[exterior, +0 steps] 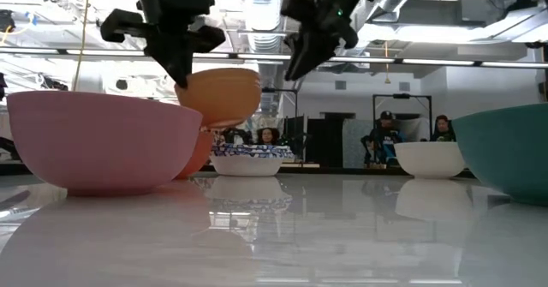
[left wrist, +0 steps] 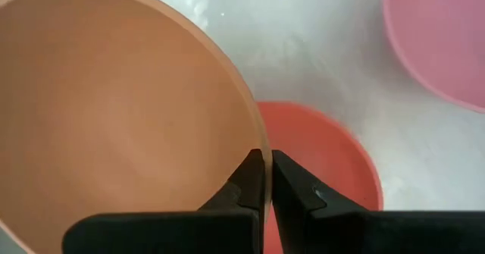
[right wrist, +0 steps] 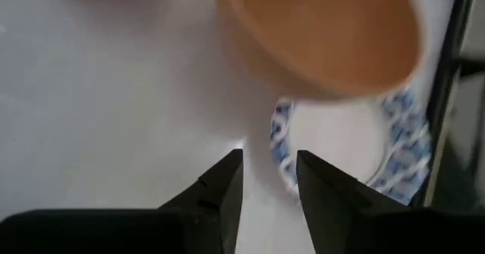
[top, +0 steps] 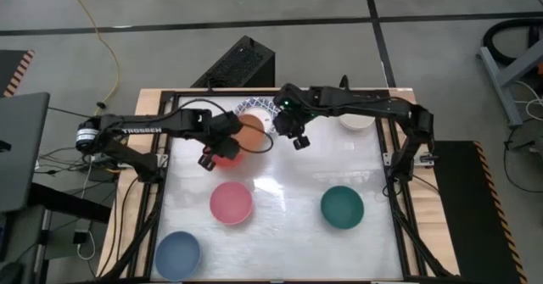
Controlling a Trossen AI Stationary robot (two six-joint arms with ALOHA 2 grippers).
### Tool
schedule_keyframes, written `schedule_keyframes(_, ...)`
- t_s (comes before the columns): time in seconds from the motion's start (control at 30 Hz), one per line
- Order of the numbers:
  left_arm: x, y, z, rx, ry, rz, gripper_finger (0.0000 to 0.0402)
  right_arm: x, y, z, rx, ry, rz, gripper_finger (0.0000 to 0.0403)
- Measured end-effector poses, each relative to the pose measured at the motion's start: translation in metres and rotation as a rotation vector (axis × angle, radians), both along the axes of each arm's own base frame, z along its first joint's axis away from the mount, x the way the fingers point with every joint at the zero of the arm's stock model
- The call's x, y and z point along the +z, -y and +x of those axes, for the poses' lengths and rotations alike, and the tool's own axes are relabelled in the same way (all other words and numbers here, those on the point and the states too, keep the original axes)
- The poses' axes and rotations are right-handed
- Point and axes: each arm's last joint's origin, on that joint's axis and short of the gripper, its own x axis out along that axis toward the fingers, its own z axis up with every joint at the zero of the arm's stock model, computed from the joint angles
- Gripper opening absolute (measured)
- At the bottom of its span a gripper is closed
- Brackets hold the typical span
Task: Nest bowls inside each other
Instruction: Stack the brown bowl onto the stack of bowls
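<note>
The left gripper is clamped tight on the rim of the plain orange round bowl, holding it tilted in the air above the plain red round bowl, which sits on the white surface at far left. The right gripper hangs near the blue-patterned white bowl with its fingers partly apart and nothing between them. To complete the step well, level the orange bowl, centre it over the red bowl, lower it until seated, then release. Centring probably needs correcting; the overhead view is partly blocked.
</note>
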Motion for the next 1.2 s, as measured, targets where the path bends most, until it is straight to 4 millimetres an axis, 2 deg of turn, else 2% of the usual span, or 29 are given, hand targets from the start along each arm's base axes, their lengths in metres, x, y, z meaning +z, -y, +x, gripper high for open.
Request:
schedule_keyframes(0.3,0.003,0.017,0.008,-0.165,0.066,0.031,0.0,0.007,-0.035,0.013,0.273,0.089,-0.147,0.0135)
schedule_keyframes(0.67,0.004,0.024,0.01,-0.266,0.097,-0.039,0.0,0.001,-0.075,0.015,0.446,0.019,-0.27,0.0118)
schedule_keyframes(1.0,0.005,0.034,0.013,-0.328,0.122,-0.023,0.0,0.0,-0.082,0.015,0.453,0.013,-0.256,0.0111)
schedule_keyframes(1.2,0.005,0.035,0.013,-0.346,0.122,-0.007,0.0,-0.01,-0.082,0.018,0.46,-0.03,-0.239,0.0068)
